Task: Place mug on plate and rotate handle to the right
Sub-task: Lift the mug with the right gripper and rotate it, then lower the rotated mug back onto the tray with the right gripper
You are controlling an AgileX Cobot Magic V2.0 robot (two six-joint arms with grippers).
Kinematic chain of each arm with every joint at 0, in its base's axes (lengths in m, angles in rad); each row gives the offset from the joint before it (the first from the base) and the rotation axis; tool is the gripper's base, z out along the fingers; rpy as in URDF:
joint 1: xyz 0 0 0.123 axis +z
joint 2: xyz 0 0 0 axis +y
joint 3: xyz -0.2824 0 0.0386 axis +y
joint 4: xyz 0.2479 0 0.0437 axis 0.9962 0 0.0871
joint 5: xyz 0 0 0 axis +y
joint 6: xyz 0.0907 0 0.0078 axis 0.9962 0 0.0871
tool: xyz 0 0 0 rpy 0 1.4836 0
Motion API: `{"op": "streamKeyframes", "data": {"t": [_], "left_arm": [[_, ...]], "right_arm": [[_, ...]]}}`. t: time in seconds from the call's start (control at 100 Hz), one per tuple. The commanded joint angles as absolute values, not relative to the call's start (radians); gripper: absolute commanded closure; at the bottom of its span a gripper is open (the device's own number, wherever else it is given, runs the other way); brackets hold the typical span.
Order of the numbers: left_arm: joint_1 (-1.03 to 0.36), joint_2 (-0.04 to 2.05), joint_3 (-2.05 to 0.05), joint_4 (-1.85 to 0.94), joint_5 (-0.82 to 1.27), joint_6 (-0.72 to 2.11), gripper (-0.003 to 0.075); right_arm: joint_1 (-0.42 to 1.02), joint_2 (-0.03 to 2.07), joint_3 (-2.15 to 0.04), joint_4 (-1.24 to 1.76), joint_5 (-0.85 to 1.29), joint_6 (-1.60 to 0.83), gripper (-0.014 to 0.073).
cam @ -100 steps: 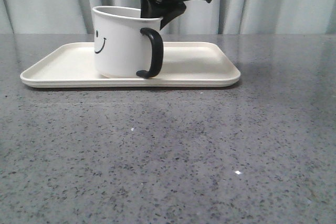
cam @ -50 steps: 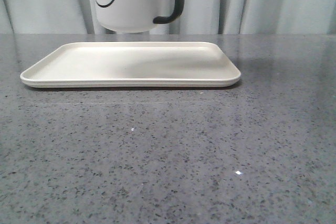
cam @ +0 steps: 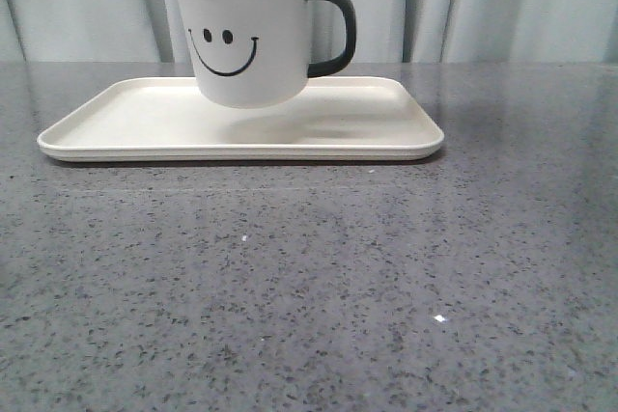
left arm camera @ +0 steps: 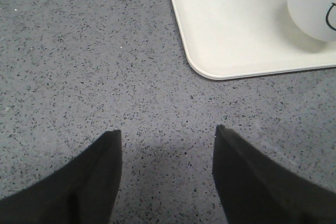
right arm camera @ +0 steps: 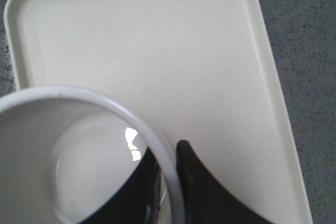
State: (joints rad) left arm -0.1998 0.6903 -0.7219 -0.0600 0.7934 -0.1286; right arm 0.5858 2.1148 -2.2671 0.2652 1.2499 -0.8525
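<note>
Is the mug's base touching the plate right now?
Apart. The front view shows the mug tilted and lifted, its shadow below on the plate, right pincer clamping its rim.

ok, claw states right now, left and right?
Left claw: open, empty, over bare table.
Right claw: closed on the mug wall, one finger inside, one outside, above the plate.

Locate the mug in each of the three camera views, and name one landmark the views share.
Front view: the mug is left of centre near the top, smiley toward the camera, handle to the right, over the plate.
Left wrist view: only part of its white side shows at the upper right edge.
Right wrist view: its rim and inside fill the lower left.
Shared landmark: the cream plate, visible in all three.
</note>
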Motion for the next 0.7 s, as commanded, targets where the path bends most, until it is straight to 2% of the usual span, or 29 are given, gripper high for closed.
{"op": "streamKeyframes", "data": {"t": [0.0, 0.69], "left_arm": [[-0.201, 0.686, -0.748, -0.065, 0.731, -0.135, 0.0331], [-0.201, 0.686, -0.748, -0.065, 0.731, -0.135, 0.0331]], "right_arm": [[0.585, 2.057, -2.306, 0.316, 1.336, -0.936, 0.0655], [0.551, 2.09, -2.306, 0.398, 1.317, -0.989, 0.0655]]}}
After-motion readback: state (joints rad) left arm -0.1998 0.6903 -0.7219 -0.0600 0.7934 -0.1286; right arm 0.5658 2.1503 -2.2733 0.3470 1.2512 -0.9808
